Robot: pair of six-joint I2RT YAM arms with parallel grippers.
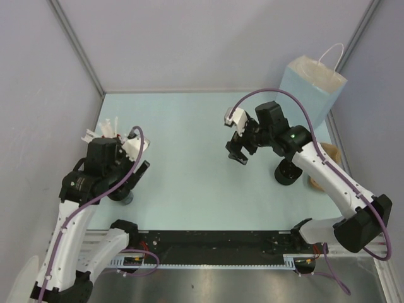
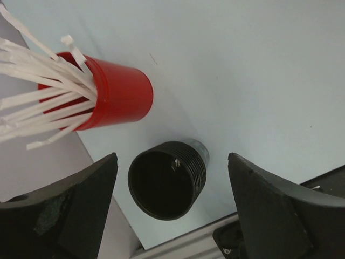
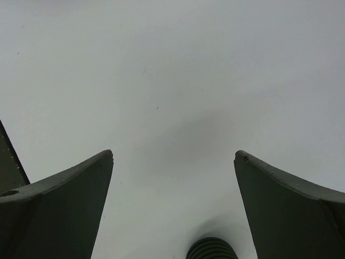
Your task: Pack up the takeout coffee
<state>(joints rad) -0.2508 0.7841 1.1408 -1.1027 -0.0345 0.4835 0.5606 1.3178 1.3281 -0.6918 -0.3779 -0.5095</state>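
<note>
Hovering over the takeout coffee (image 2: pixel 164 183), left gripper (image 2: pixel 172 159) with jaws wide apart on either side.

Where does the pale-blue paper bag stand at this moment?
In the top view, the pale-blue paper bag stands upright at the far right corner of the table, beyond the right gripper and the brown carrier.
</note>
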